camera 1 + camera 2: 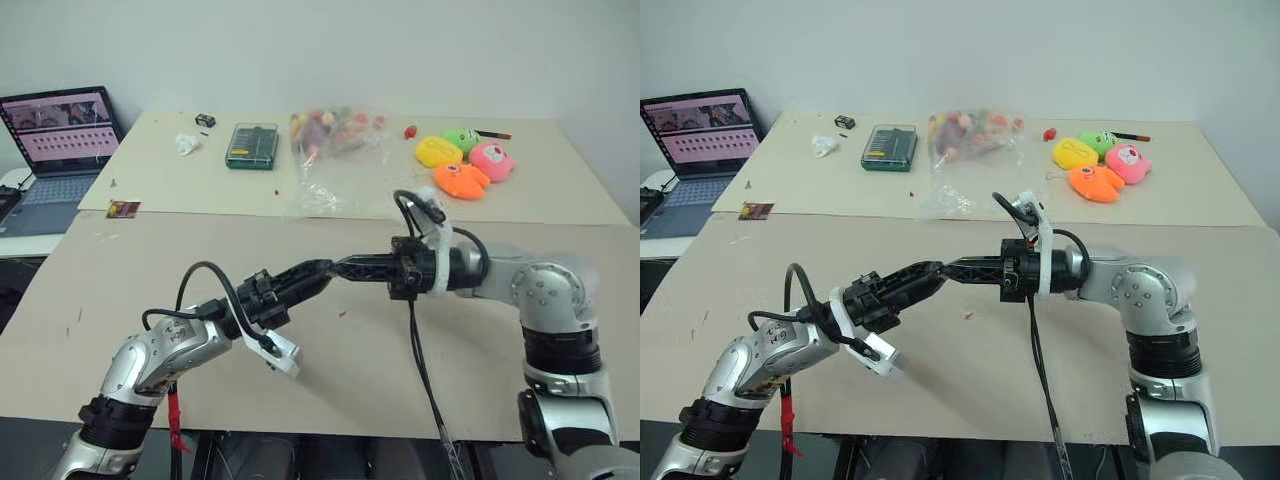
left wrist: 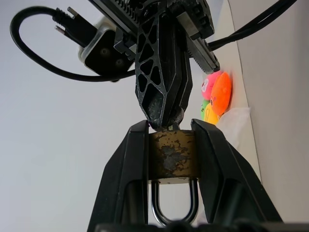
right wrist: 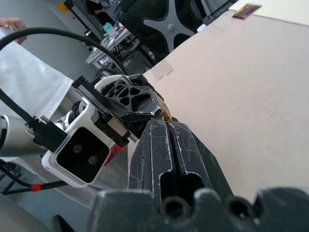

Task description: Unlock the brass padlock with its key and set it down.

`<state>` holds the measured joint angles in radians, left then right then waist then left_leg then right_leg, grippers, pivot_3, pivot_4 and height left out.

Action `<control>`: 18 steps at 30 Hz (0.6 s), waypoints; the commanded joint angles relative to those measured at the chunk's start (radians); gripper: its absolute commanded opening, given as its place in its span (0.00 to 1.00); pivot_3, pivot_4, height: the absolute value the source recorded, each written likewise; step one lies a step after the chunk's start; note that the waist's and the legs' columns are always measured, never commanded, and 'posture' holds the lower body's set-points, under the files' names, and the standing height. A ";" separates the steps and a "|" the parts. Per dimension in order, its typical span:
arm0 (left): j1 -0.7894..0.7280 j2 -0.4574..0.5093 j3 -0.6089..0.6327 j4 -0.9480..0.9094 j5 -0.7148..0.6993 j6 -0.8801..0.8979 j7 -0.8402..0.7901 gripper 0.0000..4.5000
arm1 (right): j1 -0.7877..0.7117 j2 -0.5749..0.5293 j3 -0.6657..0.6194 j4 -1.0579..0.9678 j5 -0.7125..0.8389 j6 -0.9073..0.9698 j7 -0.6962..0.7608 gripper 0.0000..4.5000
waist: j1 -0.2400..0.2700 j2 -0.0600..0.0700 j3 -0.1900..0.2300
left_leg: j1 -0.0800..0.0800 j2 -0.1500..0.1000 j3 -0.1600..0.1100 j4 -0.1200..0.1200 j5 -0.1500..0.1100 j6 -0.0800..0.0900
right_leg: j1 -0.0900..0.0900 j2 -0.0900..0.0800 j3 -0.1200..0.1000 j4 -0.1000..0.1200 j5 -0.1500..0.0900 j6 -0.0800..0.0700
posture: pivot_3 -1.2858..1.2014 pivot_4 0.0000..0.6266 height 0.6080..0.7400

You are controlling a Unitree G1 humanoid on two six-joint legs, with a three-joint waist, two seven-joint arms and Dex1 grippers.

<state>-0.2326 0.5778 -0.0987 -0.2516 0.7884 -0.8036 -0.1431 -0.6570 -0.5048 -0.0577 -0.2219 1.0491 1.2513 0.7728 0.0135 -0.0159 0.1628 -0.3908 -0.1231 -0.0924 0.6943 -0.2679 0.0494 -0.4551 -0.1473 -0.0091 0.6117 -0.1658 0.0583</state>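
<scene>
both arms are raised over the near table (image 1: 120, 300), fingertips meeting in mid-air above its middle. left gripper (image 2: 171, 140) holds the padlock (image 2: 172, 157): brass body pinched between my two fingers, one on each narrow side, jaws narrow and tight on it. shackle (image 2: 174, 208) hangs toward my wrist, its loop seated in the body. brass face is scuffed and tarnished.

right gripper (image 3: 166, 126) comes in level from the right, jaws pressed fully together with no gap between the fingers. its tips sit against the padlock's outer end, opposite the shackle. a small dark nub shows between those tips where they meet the brass; i cannot tell if it is the key. from the right wrist, a sliver of brass shows just past the closed tips, backed by the left gripper's fingers.

padlock is off the table, held at the junction of the two grippers (image 1: 335, 268).

small red speck (image 1: 343, 314) lies on the table below the junction.

far table: laptop (image 1: 60, 150) open at left, green case (image 1: 251, 146), clear bag (image 1: 335, 150) of small items, plush toys (image 1: 465, 160) in yellow, green, pink, orange at right. small card (image 1: 123, 209) near the table seam.
</scene>
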 commanded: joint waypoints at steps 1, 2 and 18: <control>-0.026 -0.011 -0.015 -0.065 -0.036 0.001 0.000 0.19 | -0.020 0.001 -0.019 -0.027 0.054 0.032 -0.020 0.01 | 0.000 0.000 0.000 | 0.000 0.000 0.000 0.000 0.000 0.000 | 0.000 0.000 0.000 0.000 0.000 0.000 | 0.52 0.24 1.00; -0.029 -0.013 -0.015 -0.070 -0.030 0.002 0.001 0.19 | -0.018 -0.001 -0.019 -0.031 0.059 0.038 -0.022 0.01 | -0.001 0.000 0.000 | 0.000 0.000 0.000 0.000 0.000 0.000 | 0.000 0.000 0.000 0.000 0.000 0.000 | 0.52 0.24 1.00; -0.079 -0.013 -0.008 -0.075 0.131 -0.036 0.135 0.19 | -0.044 0.085 -0.121 0.082 0.212 0.200 -0.221 0.01 | -0.003 0.000 0.000 | 0.000 0.000 0.000 0.000 0.000 0.000 | 0.000 0.000 0.000 0.001 0.000 0.000 | 0.52 0.24 1.00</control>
<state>-0.2756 0.5776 -0.0958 -0.2645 0.9252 -0.8064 -0.0544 -0.6802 -0.4390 -0.1805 -0.1384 1.2237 1.4278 0.5830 0.0107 -0.0159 0.1628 -0.3907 -0.1230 -0.0921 0.6945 -0.2679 0.0494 -0.4551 -0.1473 -0.0089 0.6124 -0.1658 0.0584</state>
